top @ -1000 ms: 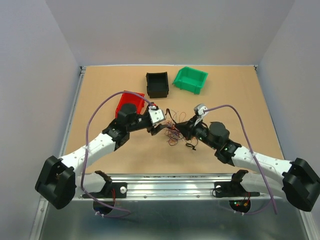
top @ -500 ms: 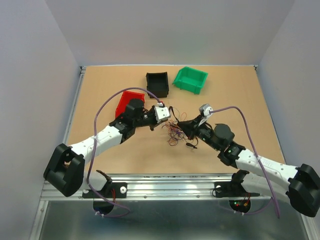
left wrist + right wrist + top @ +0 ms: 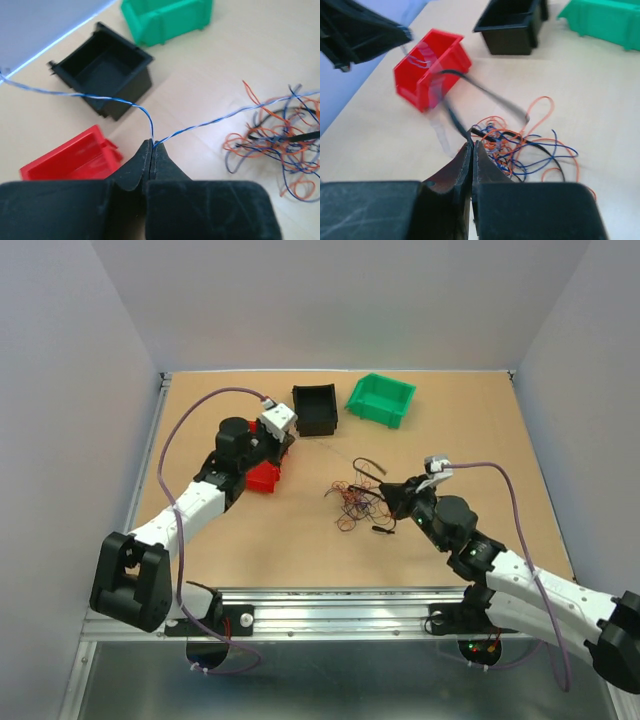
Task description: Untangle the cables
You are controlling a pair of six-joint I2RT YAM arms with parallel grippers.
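With the left gripper (image 3: 151, 145), just clamped on a thin blue strand (image 3: 200, 124), pulling back to the frame's upper left by the red bin (image 3: 262, 478), drawing it out of the cables (image 3: 355, 502) heaped mid-frame and pulling a black one away to the right with the pressed-together right gripper (image 3: 472, 145).

Three bins stand on one table (image 3: 500, 460): one red bin (image 3: 262, 480), one black bin (image 3: 315, 408), one green bin (image 3: 380, 398). One wire tangle (image 3: 355, 502) lies mid-frame. Two arms: left arm (image 3: 190, 508), right arm (image 3: 530, 585).
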